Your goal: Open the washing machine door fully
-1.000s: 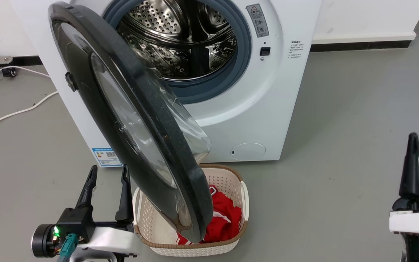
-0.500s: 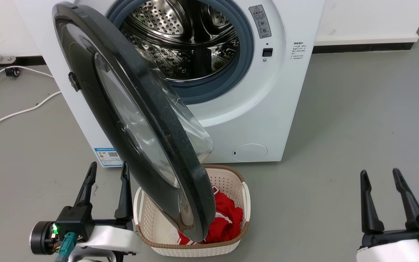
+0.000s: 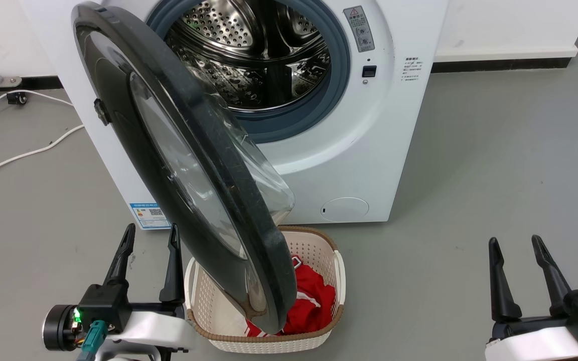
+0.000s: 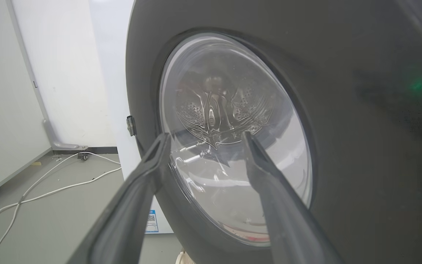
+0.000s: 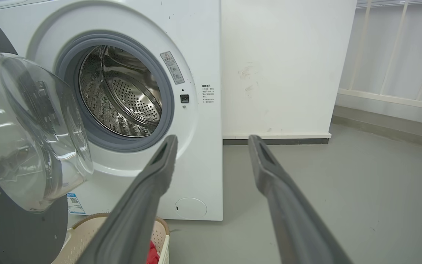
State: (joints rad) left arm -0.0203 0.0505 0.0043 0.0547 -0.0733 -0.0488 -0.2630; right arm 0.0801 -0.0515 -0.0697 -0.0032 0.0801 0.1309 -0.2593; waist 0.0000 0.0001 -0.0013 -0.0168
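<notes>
With the large round glossy black door [image 3: 188, 165] half open off the big white front-loading washing machine [image 3: 369, 150], and the left pincer [image 3: 151, 231] and right pincer [image 3: 515, 241] both released and empty, hooking its free rim and following the hinge's arc seemed wisest.

Black washing machine door [image 3: 188, 165] swung open; silver washing machine [image 3: 389, 125] drum exposed.

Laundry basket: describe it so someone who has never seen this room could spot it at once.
Find the big white washing machine with its round black door standing open. On the grey floor in front of it, below the door's free edge, sits the basket: cream, perforated, brown-rimmed, holding red cloth.
</notes>
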